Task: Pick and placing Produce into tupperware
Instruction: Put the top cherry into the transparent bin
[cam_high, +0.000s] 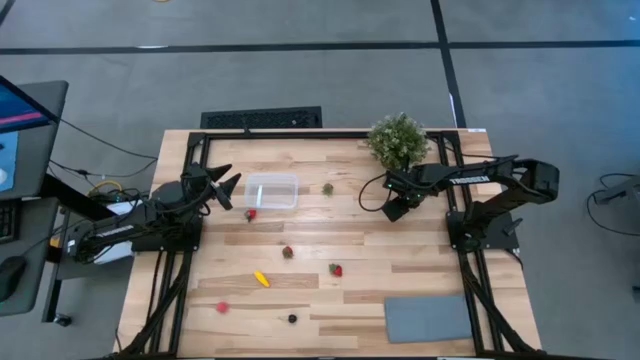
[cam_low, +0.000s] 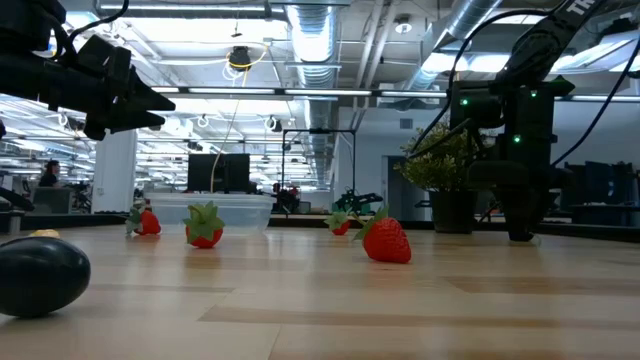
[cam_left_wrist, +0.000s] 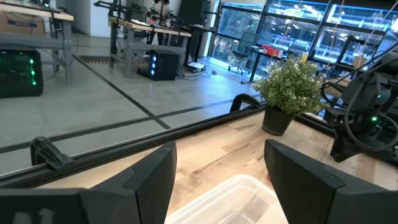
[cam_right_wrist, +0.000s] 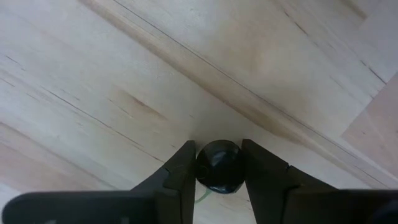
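Right gripper (cam_right_wrist: 220, 167): pointed down at the table near the potted plant (cam_high: 397, 139), fingers clenched on a dark round berry (cam_right_wrist: 219, 165).
Key relation: clear tupperware (cam_high: 271, 191) lies well apart toward the left arm's side; carry goes across the table.
Left gripper (cam_high: 227, 187): just beside the tupperware, fingers spread, empty.
Loose produce: strawberry (cam_high: 337, 269) and yellow piece (cam_high: 261, 279) mid-table.
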